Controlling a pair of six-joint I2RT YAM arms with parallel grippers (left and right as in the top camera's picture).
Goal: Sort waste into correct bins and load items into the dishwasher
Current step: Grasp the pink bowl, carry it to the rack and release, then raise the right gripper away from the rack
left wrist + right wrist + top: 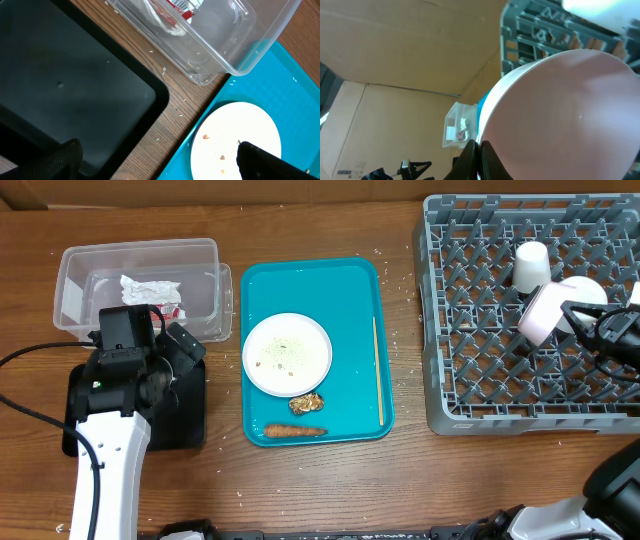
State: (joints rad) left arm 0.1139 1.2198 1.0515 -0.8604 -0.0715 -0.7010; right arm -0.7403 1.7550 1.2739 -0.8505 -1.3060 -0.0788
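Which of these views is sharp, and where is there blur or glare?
Overhead: evenly lit and sharp, the plate crisp at its rim. Left wrist: the black tray shows a dull grey sheen. Right wrist: the bowl fills the frame, too close, soft and pinkish.

A shallow black rectangular plastic tray (75, 95) fills the left side. At the top sits a clear rectangular plastic tub (240, 45) with a crumpled white paper napkin (165, 20) and a red wrapper (177, 6) inside. White rice grains (163, 71) dot the brown wooden table (175, 115). At the lower right, a round white plate (240, 130) (with little brown crumbs (222, 157) on it) lies on a teal plastic serving tray (290, 95). The left gripper (157, 145) has its two dark fingers (260, 162) wide apart at the bottom corners.
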